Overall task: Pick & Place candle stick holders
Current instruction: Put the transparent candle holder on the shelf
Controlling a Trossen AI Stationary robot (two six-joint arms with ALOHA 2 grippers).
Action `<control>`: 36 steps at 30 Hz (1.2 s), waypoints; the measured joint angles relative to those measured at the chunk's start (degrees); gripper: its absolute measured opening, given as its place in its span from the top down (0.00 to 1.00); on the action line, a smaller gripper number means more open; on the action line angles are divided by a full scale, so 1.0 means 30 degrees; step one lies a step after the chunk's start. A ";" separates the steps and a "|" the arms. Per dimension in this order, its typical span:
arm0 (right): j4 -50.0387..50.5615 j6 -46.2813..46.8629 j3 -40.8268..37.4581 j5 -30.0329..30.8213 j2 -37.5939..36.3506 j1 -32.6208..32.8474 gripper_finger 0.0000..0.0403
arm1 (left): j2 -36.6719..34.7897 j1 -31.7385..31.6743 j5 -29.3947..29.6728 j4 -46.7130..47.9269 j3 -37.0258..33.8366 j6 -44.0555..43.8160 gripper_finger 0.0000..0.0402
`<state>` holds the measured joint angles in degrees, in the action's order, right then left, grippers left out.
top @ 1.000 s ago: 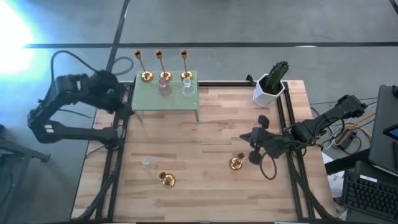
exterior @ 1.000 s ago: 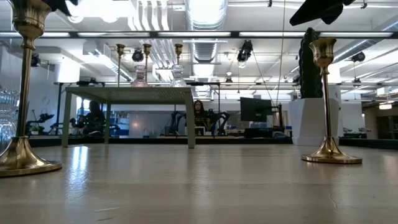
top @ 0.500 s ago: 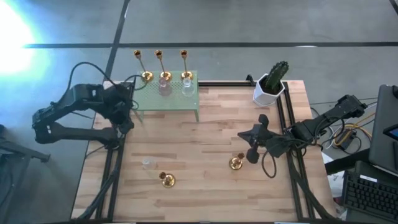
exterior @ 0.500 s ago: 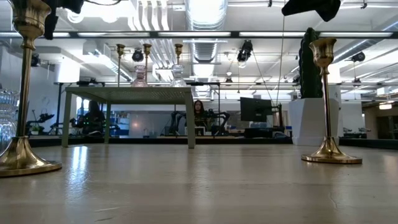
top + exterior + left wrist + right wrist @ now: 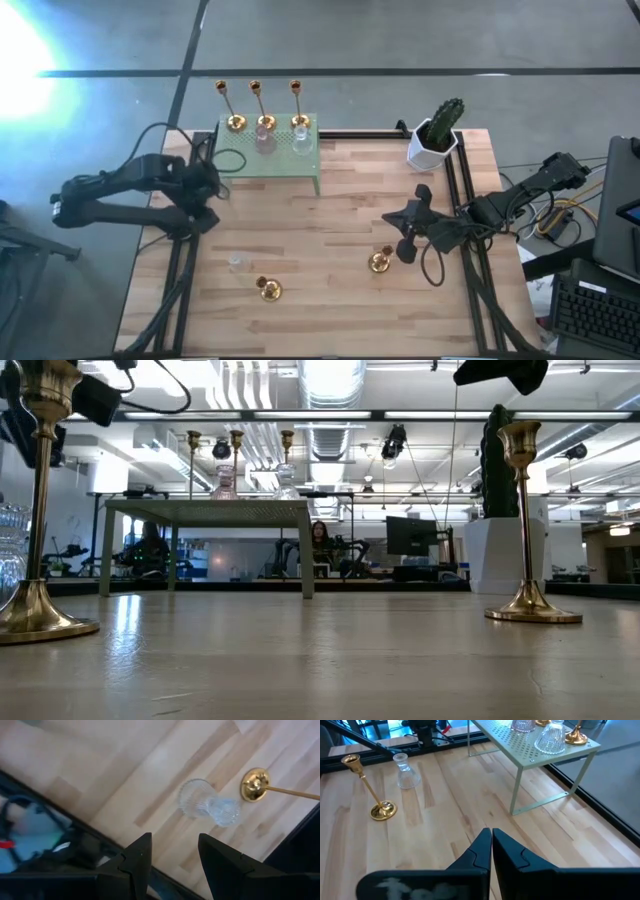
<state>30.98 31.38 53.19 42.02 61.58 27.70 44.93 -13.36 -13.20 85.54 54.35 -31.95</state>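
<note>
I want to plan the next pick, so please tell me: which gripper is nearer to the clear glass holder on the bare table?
Left. The left gripper hovers just beyond the clear glass holder, toward the shelf. The right gripper is across the table, by a brass holder.

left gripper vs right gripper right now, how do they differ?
The left gripper has its fingers apart; the right gripper has its fingers pressed together. The left one looks down on a clear glass holder on the wooden table; the right one is beside a brass holder near the table's right edge. Both hold nothing.
</note>
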 joint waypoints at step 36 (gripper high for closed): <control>-0.0015 -0.0007 0.0000 0.0000 0.0000 0.0000 0.98 | 0.5140 1.2165 0.4365 -0.7126 -0.1663 -0.9346 0.59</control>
<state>30.94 31.35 53.19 42.02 61.58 27.70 60.35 23.14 -0.11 64.16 49.36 -59.99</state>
